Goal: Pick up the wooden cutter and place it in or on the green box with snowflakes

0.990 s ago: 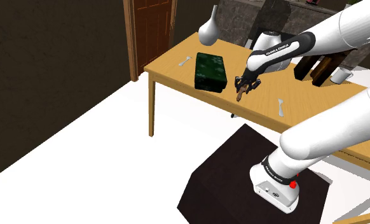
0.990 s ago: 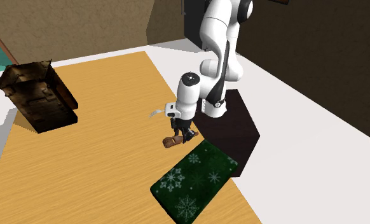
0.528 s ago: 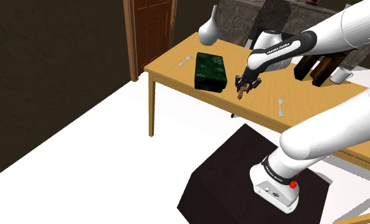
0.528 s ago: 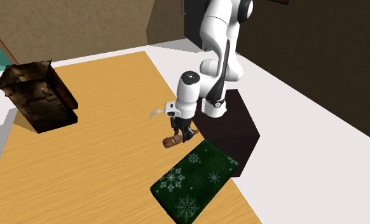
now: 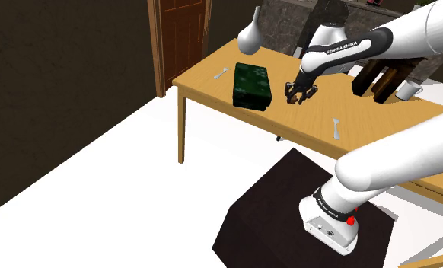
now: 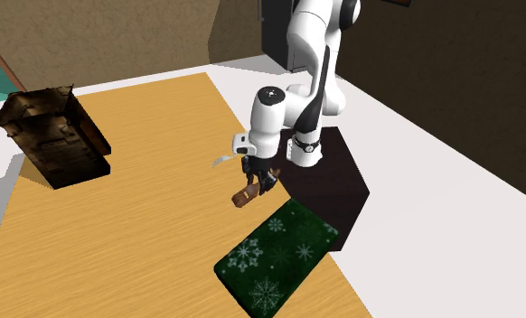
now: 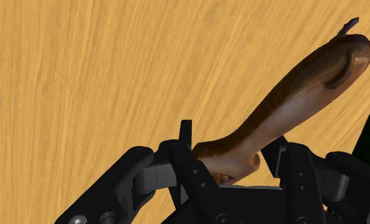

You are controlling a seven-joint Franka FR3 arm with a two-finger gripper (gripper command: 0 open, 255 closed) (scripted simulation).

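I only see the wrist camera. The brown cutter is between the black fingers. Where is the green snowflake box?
Observer: In the second exterior view the green box lies on the table, just below the cutter held by the gripper.
Operator: Is the cutter over it yet?
Observer: No, it hangs beside the box, over bare table.
Operator: Is the box open?
Observer: No, it lies flat, snowflake top closed.

The brown cutter (image 6: pixel 245 198) is hanging tilted in the pincer (image 7: pixel 231 159), seemingly just short of the green snowflake box (image 6: pixel 275 256) lying flat on the table (image 6: pixel 144 226).
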